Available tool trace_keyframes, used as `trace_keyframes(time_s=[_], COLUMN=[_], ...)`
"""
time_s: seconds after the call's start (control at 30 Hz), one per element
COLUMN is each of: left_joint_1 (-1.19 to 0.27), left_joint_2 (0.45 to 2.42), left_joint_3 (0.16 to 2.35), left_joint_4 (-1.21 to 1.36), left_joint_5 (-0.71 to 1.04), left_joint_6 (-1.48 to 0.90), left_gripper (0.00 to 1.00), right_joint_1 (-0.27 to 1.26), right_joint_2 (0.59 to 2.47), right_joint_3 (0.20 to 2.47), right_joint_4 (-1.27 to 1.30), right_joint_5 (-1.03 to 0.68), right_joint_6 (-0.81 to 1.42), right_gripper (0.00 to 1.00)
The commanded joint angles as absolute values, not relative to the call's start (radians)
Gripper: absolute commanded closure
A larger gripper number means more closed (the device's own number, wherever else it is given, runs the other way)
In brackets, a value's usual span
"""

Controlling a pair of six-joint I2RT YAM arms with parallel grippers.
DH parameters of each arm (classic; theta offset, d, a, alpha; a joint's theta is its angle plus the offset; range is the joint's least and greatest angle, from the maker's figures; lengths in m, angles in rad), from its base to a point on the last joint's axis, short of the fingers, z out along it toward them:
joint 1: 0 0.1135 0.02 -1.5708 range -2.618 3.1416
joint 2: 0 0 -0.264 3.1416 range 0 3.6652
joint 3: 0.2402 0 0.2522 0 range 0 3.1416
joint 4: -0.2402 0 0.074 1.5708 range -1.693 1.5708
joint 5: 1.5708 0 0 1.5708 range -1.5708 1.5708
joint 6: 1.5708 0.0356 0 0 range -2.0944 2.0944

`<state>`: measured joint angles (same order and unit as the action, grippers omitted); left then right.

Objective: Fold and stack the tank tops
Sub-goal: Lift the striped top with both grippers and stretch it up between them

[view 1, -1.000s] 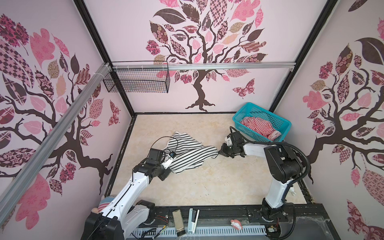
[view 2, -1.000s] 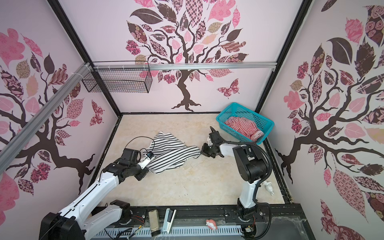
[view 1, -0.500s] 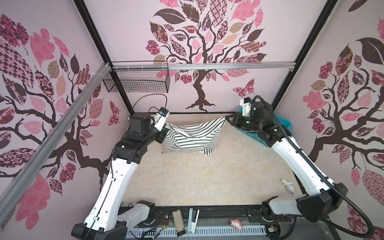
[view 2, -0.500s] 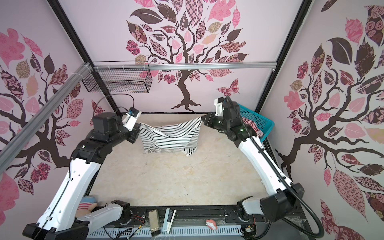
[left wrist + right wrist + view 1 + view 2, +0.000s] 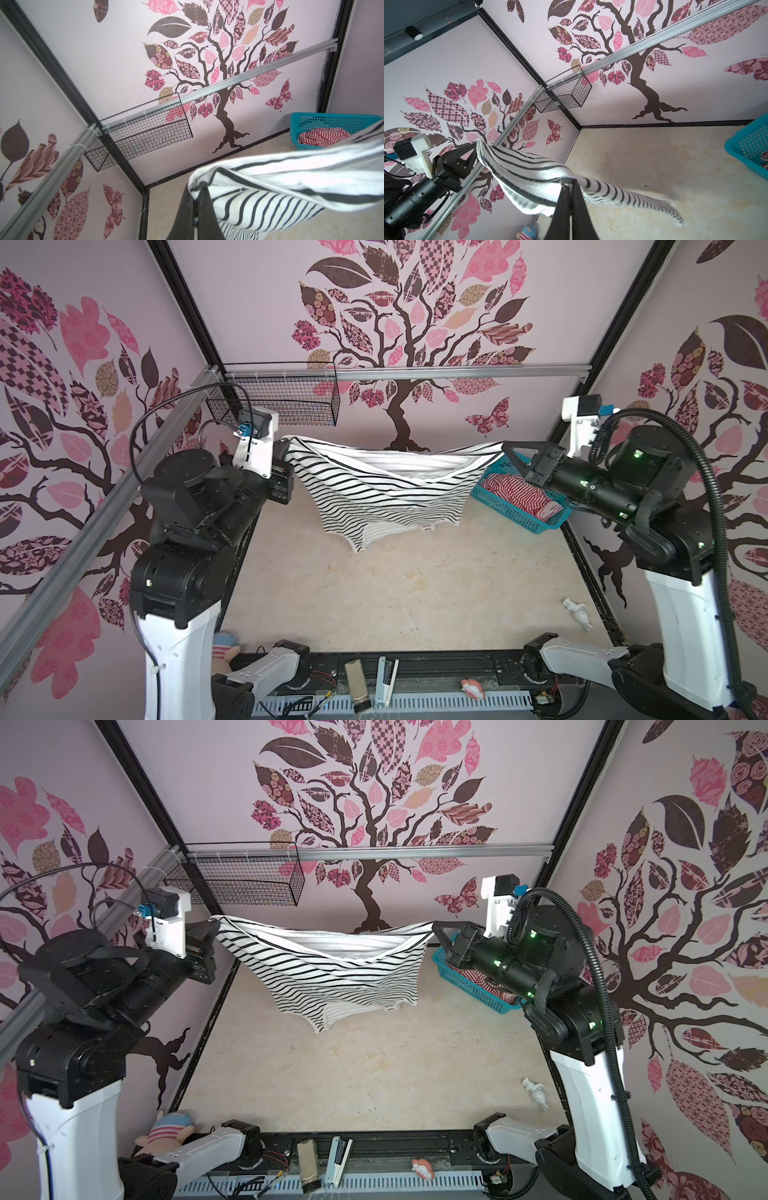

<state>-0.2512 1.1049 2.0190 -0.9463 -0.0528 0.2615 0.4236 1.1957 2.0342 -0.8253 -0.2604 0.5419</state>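
Black-and-white top: lifted off floor since earlier; edge strung between left gripper and right gripper, both clamped on it; floor beneath open.

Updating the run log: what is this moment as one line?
left gripper: shut on black-and-white tank top | right gripper: shut on it | top: hanging stretched between both | red-and-white tank top: in teal basket

black-and-white tank top stretched aloft, red-and-white tank top crumpled in basket

right fingers clamped on the black-and-white tank top; it's strung across to the left fingers; teal basket on the desk
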Motion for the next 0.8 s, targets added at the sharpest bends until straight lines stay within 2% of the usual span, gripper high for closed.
trace_keyframes(time_s=[0.0,0.27,0.47,0.53,0.63,0.77], left_joint_1=[-0.246,-0.246,-0.246,-0.244,-0.168,-0.103], left_joint_2=[1.077,1.092,1.169,1.241,1.400,1.712], left_joint_3=[2.084,2.060,1.810,1.770,1.816,2.102], left_joint_4=[-0.999,-0.986,-0.801,-0.724,-0.643,-0.639], left_joint_5=[-0.083,-0.130,-0.089,-0.088,-0.015,0.006], left_joint_6=[0.239,0.273,0.320,0.330,0.275,0.236], left_gripper=[1.00,1.00,1.00,1.00,1.00,1.00], right_joint_1=[0.427,0.427,0.420,0.388,0.318,0.258], right_joint_2=[1.164,1.218,1.325,1.378,1.486,1.709], right_joint_3=[2.113,2.128,2.045,2.028,2.022,2.186], right_joint_4=[-0.911,-0.950,-0.885,-0.843,-0.765,-0.726], right_joint_5=[-0.278,-0.250,-0.267,-0.300,-0.365,-0.407], right_joint_6=[0.537,0.535,0.549,0.551,0.558,0.551], right_gripper=[1.00,1.00,1.00,1.00,1.00,1.00])
